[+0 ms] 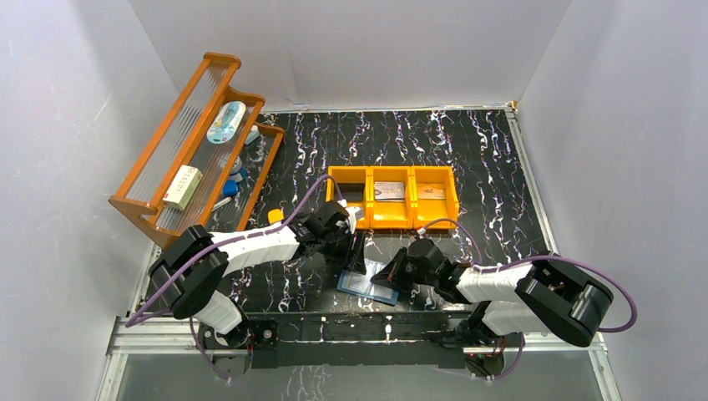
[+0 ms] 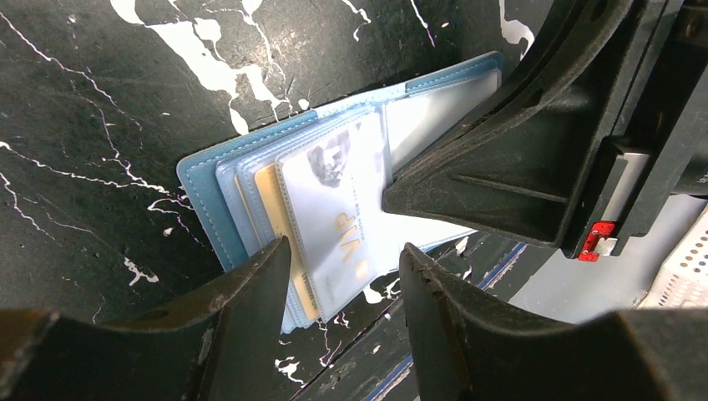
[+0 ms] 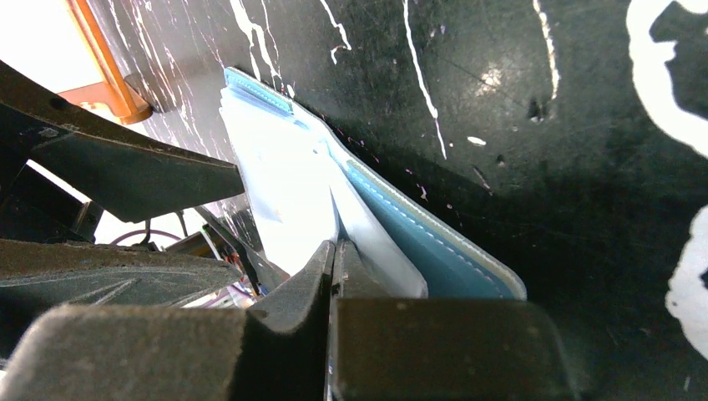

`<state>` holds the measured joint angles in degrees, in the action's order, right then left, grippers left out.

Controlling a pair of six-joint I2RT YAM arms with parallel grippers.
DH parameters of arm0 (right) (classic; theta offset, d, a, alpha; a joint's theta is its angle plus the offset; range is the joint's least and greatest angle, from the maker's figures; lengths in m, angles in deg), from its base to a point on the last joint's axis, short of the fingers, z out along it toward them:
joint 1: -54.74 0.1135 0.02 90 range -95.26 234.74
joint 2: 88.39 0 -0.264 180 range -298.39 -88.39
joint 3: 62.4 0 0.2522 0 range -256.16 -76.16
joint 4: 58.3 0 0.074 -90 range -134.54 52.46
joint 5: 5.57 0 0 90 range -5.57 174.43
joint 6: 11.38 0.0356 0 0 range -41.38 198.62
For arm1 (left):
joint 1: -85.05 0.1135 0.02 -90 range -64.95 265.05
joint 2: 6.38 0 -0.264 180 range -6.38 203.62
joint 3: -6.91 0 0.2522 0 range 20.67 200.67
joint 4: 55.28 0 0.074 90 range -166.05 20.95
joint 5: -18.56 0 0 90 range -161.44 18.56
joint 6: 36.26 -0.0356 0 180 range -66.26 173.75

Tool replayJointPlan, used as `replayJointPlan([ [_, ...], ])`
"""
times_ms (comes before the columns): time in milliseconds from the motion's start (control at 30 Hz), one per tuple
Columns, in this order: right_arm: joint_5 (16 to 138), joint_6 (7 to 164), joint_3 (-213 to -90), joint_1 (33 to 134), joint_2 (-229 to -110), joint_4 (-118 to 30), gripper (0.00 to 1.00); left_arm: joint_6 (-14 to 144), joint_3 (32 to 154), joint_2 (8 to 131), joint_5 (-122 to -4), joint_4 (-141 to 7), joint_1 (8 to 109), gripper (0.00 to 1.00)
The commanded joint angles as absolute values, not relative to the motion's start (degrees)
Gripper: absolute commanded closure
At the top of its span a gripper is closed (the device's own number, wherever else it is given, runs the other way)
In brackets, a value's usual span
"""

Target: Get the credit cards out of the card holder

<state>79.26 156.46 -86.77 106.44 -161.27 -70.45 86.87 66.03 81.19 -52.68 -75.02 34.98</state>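
The teal-blue card holder (image 1: 369,285) lies open near the table's front edge, between both grippers. In the left wrist view its clear sleeves (image 2: 250,188) fan out, holding a whitish "VIP" credit card (image 2: 338,209) on top and an orange-tan card (image 2: 271,200) beneath. My left gripper (image 2: 342,267) is open, its fingers straddling the lower edge of the sleeved cards without touching them. My right gripper (image 3: 334,261) is shut on a thin pale sleeve at the holder's fold (image 3: 434,242). Its fingers (image 2: 467,184) press in from the right.
An orange three-compartment bin (image 1: 391,219) stands just behind, with cards in its middle (image 1: 389,190) and right (image 1: 432,193) compartments. A wooden tiered rack (image 1: 188,138) with small items stands at the back left. A small yellow-orange block (image 1: 275,215) sits by the left arm. The table's front rail runs just below the holder.
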Motion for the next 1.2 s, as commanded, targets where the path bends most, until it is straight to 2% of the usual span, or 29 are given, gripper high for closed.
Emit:
replayJointPlan([
  [0,80.80,154.23,-85.04,106.39,-163.85,-59.94,0.93,86.16,65.14,81.35,-50.46,-73.84,34.61,0.50],
  [300,80.23,154.21,-85.43,106.33,-165.57,-60.78,0.89,84.78,65.87,81.81,-42.17,-72.73,33.87,0.53],
  [533,80.03,153.88,-85.91,106.25,-166.00,-60.50,0.87,85.67,66.37,81.85,-41.88,-72.30,33.89,0.58],
  [800,79.88,152.08,-87.90,106.15,-163.24,-57.07,0.79,87.18,66.50,81.69,-47.76,-76.02,33.87,0.79],
  [900,80.18,150.47,-90.29,106.11,-159.77,-53.57,0.75,87.63,66.35,81.07,-50.10,-77.41,33.87,0.84],
  [1000,81.58,149.40,-92.79,106.15,-155.64,-49.22,0.65,87.60,66.75,80.60,-51.47,-78.54,33.91,0.86],
  [1167,86.47,149.41,-98.24,106.15,-148.35,-38.56,0.56,87.55,68.19,80.15,-52.53,-80.39,33.79,0.88],
])
